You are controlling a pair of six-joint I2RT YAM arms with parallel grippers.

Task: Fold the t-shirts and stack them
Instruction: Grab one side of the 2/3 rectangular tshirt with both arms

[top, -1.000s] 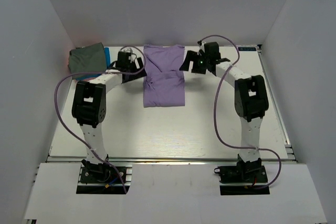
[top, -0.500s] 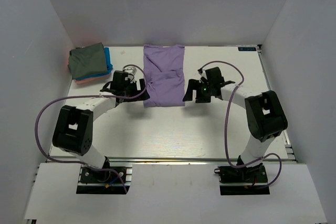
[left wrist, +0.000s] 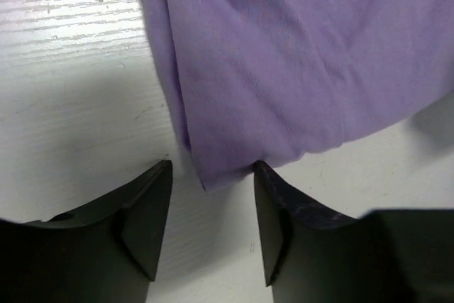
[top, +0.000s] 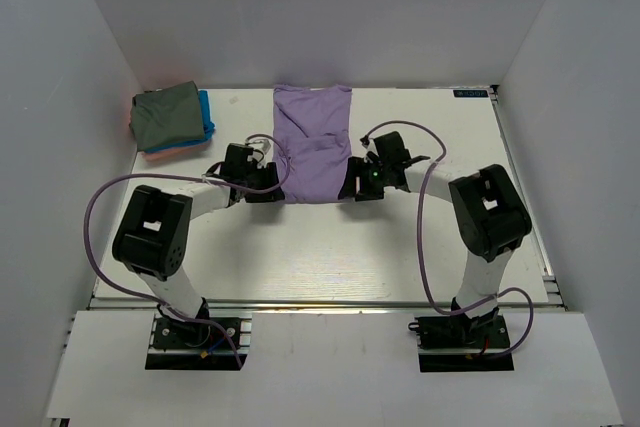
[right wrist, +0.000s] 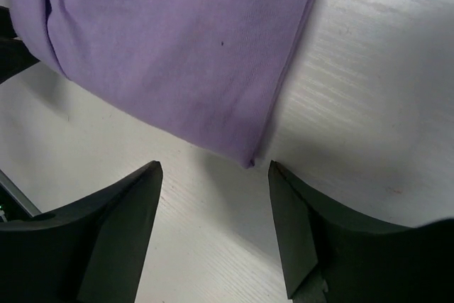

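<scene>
Pose: bent inward | left pincer [left wrist: 213, 168] open | right pincer [right wrist: 213, 166] open | astride lavender shirt [top: 313, 142] corners

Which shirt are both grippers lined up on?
The lavender shirt, lying alone mid-table. The open left gripper and open right gripper each frame one of its near corners. The olive-grey, blue and pink stack sits far left.

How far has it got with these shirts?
Done: the olive-grey, blue and pink shirts sit folded and stacked in the far left corner. In hand: the purple shirt lies folded into a long strip, and the open left gripper and right gripper bracket its near corners. Left: folding it shorter and laying it on the others.
</scene>
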